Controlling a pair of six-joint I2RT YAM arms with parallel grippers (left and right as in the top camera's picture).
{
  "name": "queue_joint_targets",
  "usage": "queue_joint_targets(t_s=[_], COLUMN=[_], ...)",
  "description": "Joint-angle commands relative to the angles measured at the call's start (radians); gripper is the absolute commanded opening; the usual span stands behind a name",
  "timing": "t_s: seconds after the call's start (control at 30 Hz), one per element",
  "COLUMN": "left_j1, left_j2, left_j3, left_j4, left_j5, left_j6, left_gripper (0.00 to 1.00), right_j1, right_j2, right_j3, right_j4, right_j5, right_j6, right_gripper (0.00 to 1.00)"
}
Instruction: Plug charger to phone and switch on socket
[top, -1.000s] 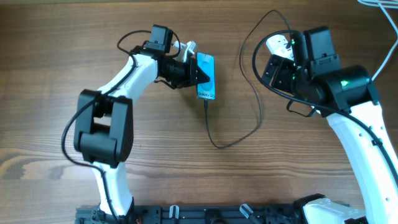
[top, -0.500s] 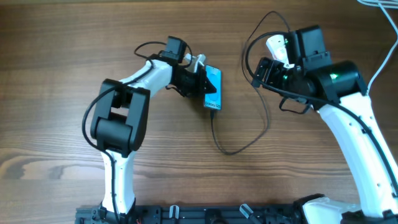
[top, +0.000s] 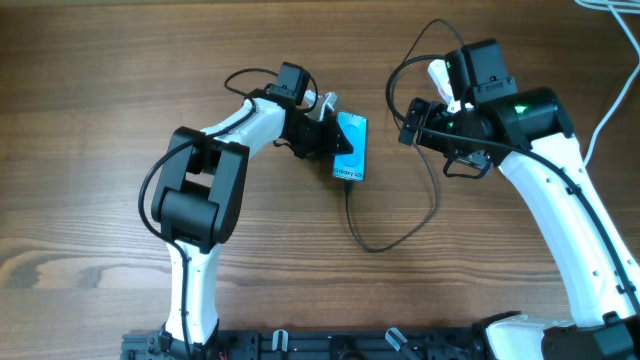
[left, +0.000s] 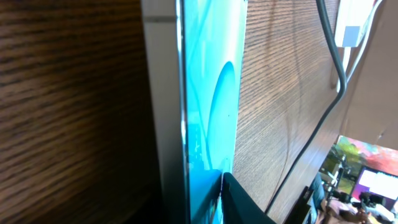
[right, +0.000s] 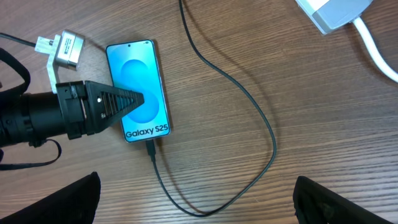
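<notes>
Left gripper (right: 138, 98) has a fingertip over the phone (right: 134, 65) screen; jaw gap can't tell. Right gripper (top: 413, 120) spread wide, empty. Charger (right: 249, 102) sits in phone's short edge, loops right. Left gripper's grey camera just beside phone. Socket (right: 333, 12) well apart, cut by frame edge. Bare wooden table (top: 90, 80) on the left.

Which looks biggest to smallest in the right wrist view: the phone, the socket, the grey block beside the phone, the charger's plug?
1. phone
2. grey block
3. charger's plug
The socket is cropped by the frame, with only a corner showing, so I can't rank it.
</notes>
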Motion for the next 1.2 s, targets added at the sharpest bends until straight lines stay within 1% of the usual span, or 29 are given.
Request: queue_joint_targets(t_s=[0.0, 0.07, 0.1, 0.17, 0.2, 0.23, 0.3, 0.33, 0.37, 0.4, 0.47, 0.5, 0.53, 0.63, 0.7, 0.77, 0.83, 0.87, 0.9, 0.93, 1.0, 1.07, 1.1, 1.17], left_j1=[0.005, 0.005, 0.005, 0.005, 0.005, 0.005, 0.006, 0.009, 0.014, 0.025, 0.048, 0.067, 0.108, 0.182, 0.215, 0.237, 0.248, 0.251, 0.251, 0.251, 0.251, 0.251, 0.251, 0.251], left_j2=[0.012, 0.012, 0.012, 0.012, 0.012, 0.012, 0.012, 0.011, 0.010, 0.006, -0.007, -0.024, -0.070, -0.192, -0.282, -0.363, -0.416, -0.437, -0.449, -0.450, -0.447, -0.447, -0.447, -0.447], left_j3=[-0.003, -0.003, -0.003, -0.003, -0.003, -0.003, -0.003, -0.003, -0.003, -0.003, -0.002, -0.001, -0.001, -0.001, -0.001, -0.001, -0.001, -0.001, -0.001, -0.001, -0.001, -0.001, -0.001, -0.001], left_j4=[-0.029, -0.037, -0.041, -0.045, -0.045, -0.045, -0.045, -0.047, -0.050, -0.060, -0.080, -0.095, -0.119, -0.169, -0.189, -0.199, -0.198, -0.198, -0.198, -0.198, -0.198, -0.198, -0.198, -0.198], left_j5=[-0.167, -0.182, -0.183, -0.183, -0.183, -0.183, -0.183, -0.182, -0.182, -0.182, -0.176, -0.169, -0.158, -0.152, -0.162, -0.183, -0.183, -0.183, -0.183, -0.183, -0.182, -0.183, -0.183, -0.183], left_j6=[0.006, 0.006, 0.006, 0.006, 0.006, 0.006, 0.006, 0.006, 0.006, 0.006, 0.006, 0.006, 0.006, 0.016, 0.036, 0.036, 0.036, 0.036, 0.036, 0.036, 0.035, 0.036, 0.036, 0.036], left_gripper=[0.25, 0.30, 0.38, 0.37, 0.39, 0.43, 0.45, 0.49, 0.56, 0.73, 0.77, 0.86, 0.99, 1.00, 1.00, 1.00, 1.00, 1.00, 1.00, 1.00, 1.00, 1.00, 1.00, 1.00], right_j1=[-0.001, -0.001, -0.001, -0.001, -0.001, -0.001, -0.001, -0.001, -0.001, -0.001, -0.001, -0.002, -0.002, -0.036, -0.095, -0.172, -0.253, -0.304, -0.339, -0.367, -0.397, -0.426, -0.440, -0.460], right_j2=[0.007, 0.007, 0.007, 0.007, 0.007, 0.007, 0.007, 0.007, 0.007, 0.007, 0.007, 0.007, 0.007, 0.008, 0.008, 0.011, 0.027, 0.058, 0.098, 0.146, 0.230, 0.339, 0.378, 0.420], right_j3=[-0.010, -0.010, -0.010, -0.010, -0.010, -0.010, -0.010, -0.010, -0.010, -0.010, -0.010, -0.010, -0.010, -0.010, -0.010, -0.010, -0.009, 0.008, 0.045, 0.100, 0.205, 0.343, 0.379, 0.390], right_j4=[0.000, 0.000, 0.000, 0.001, 0.003, 0.003, 0.003, 0.003, 0.003, -0.004, -0.005, -0.005, -0.004, 0.024, 0.053, 0.099, 0.155, 0.180, 0.153, 0.106, 0.024, -0.057, -0.060, -0.024], right_j5=[-0.011, -0.011, -0.011, -0.008, -0.008, -0.008, -0.008, -0.008, -0.008, -0.003, 0.031, 0.058, 0.092, 0.113, 0.113, 0.089, 0.018, -0.090, -0.169, -0.194, -0.146, -0.033, -0.002, 0.047], right_j6=[-0.013, -0.013, -0.013, -0.013, -0.013, -0.013, -0.013, -0.013, -0.013, -0.018, -0.021, -0.020, -0.009, -0.007, 0.024, 0.024, 0.000, -0.074, -0.106, -0.121, -0.146, -0.138, -0.119, -0.056], right_gripper=[1.00, 1.00, 1.00, 1.00, 1.00, 1.00, 1.00, 1.00, 1.00, 1.00, 1.00, 1.00, 1.00, 1.00, 1.00, 1.00, 0.99, 0.99, 0.99, 0.99, 0.99, 0.99, 1.00, 0.99])
